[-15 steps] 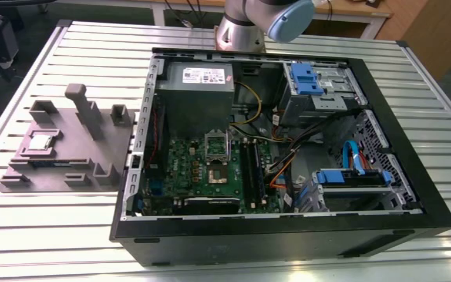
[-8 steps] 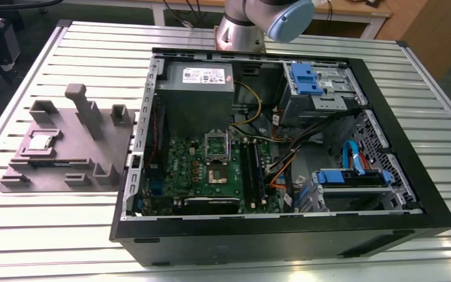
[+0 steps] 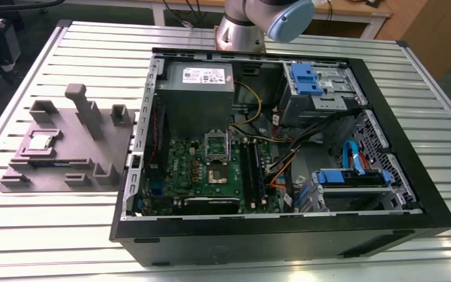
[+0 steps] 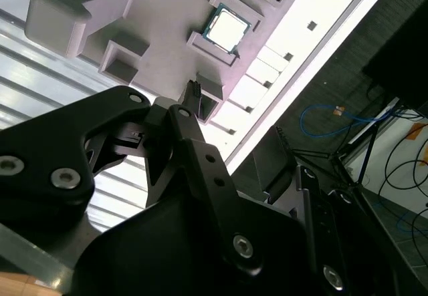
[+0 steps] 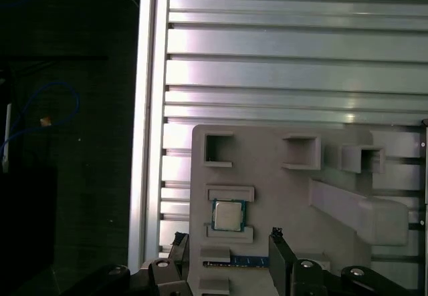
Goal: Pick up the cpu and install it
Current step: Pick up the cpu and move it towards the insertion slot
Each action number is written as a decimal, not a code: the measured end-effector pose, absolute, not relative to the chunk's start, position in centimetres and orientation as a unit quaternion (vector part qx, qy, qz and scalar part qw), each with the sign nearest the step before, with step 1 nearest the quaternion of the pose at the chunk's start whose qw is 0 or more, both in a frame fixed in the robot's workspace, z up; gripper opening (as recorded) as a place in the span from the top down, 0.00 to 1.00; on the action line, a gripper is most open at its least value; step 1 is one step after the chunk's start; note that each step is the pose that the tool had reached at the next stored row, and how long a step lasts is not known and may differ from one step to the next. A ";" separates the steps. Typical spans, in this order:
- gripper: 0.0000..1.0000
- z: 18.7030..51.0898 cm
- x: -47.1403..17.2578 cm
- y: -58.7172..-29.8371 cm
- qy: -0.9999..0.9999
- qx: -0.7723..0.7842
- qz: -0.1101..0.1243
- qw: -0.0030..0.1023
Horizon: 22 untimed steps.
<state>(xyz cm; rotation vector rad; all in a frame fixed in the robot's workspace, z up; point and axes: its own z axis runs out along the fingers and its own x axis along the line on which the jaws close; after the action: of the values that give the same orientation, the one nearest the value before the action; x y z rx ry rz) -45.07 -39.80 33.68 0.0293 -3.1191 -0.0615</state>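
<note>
Cpu (image 3: 41, 141) sits flat, shiny side up, in a shallow pocket of the grey tray (image 3: 69, 173), toward the tray's end nearest the exterior view's left. The tray lies on the slatted metal table (image 3: 92, 41), just beside the open PC case (image 3: 288, 235), on the exterior view's left of it.

In the first wrist view the claw (image 5: 227, 239) is spread wide w/ nothing btw its two black fingers (image 5: 281, 262). The cpu (image 5: 228, 215) lies approx on the line midway btw them, near the tips. Claw and cpu are apart, no contact. Low tray walls bracket the cpu on two opposite sides.

The second wrist view gives the same picture: claw (image 4: 235, 109) spread, one finger (image 4: 200, 149) pointing toward the cpu (image 4: 226, 29), w/ a clear stretch of tray (image 4: 167, 15) btw tip and chip.

Inside the case, the green board (image 3: 182, 158) w/ its socket (image 3: 215, 170) is well apart from the cpu. The arm's base (image 3: 245, 26) stands at the table's far edge, behind the case.
</note>
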 end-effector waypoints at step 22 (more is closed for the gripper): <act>0.41 33.3 -45.1 -39.8 -0.999 0.024 -0.020 0.011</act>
<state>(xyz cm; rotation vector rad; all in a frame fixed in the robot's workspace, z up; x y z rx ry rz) -45.07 -39.79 33.26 0.0763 -3.1178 -0.0609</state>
